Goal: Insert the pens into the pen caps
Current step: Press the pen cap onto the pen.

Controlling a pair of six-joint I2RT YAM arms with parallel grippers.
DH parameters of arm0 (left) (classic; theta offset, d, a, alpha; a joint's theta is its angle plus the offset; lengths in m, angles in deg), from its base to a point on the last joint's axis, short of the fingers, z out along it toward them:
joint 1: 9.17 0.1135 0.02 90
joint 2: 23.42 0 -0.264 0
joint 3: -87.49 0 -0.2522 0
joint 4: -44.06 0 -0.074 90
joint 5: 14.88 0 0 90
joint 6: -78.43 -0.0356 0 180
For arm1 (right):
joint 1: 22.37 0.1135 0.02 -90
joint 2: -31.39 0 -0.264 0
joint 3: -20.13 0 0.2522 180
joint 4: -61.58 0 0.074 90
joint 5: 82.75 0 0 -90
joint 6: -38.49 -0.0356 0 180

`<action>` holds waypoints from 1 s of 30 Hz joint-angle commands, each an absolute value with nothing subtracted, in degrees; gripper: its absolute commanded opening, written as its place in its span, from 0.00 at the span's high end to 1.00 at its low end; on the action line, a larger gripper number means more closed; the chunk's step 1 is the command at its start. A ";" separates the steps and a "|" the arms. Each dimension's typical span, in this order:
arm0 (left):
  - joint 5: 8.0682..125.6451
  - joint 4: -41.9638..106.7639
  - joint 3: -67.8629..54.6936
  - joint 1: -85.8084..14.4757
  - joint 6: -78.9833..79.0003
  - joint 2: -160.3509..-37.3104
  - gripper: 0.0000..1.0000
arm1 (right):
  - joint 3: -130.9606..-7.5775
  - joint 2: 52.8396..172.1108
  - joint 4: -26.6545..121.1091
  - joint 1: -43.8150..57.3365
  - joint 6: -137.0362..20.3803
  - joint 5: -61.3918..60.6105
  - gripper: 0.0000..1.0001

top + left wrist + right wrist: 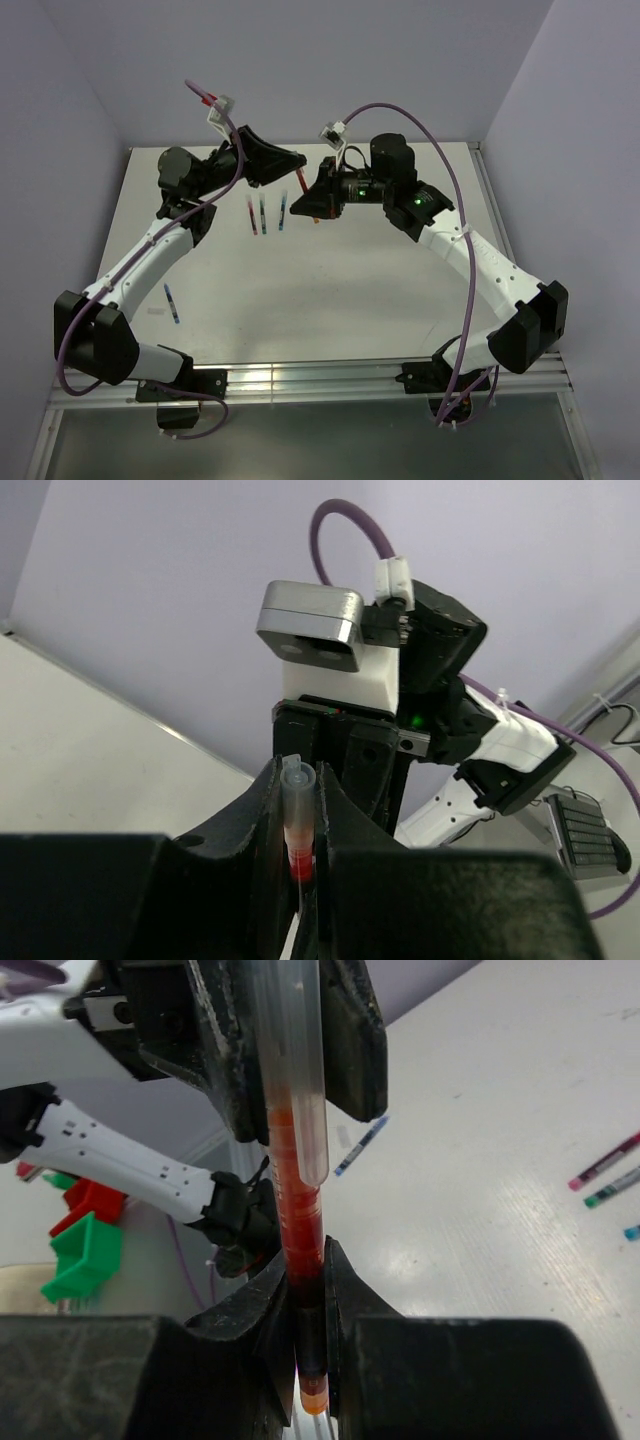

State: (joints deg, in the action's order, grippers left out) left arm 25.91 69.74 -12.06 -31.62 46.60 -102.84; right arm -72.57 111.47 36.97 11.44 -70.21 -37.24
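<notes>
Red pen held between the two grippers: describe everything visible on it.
Slim translucent-red plastic pen, upright in the right wrist view. The fingers of the right gripper clamp its lower body; a dark section and orange end stick out below. Its upper part sits inside a clear plastic cap gripped by the left gripper.

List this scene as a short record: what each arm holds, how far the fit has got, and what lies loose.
left jaws: shut on clear pen cap
right jaws: shut on held red pen
fit: the pen's end is inside the cap, both in the air above the table
loose, centre: loose red pen, green pen, blue pen, side by side
loose, by left arm: second blue pen
</notes>
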 commanded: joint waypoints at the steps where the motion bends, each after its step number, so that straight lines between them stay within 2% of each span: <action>1: 12.02 79.86 -13.45 -32.99 53.63 -102.26 1.00 | -73.09 109.62 51.33 7.96 -75.15 -36.95 1.00; 8: 8.41 86.02 -14.42 -34.91 56.20 -102.61 1.00 | -72.99 110.58 58.02 6.73 -78.49 -42.05 1.00; 14: 8.32 77.33 -15.21 -35.80 49.79 -101.03 1.00 | -76.33 111.99 55.12 6.55 -77.00 -41.01 1.00; 18: 10.86 67.33 -14.95 -36.32 41.99 -99.89 1.00 | -79.15 112.78 50.65 6.46 -74.29 -35.75 1.00; 22: 16.66 49.24 -12.14 -37.64 32.92 -99.28 1.00 | -80.99 112.17 45.65 6.81 -71.82 -28.45 1.00; 30: 27.64 38.22 -10.20 -40.46 28.60 -99.89 1.00 | -85.74 112.95 38.34 10.50 -66.03 -13.69 1.00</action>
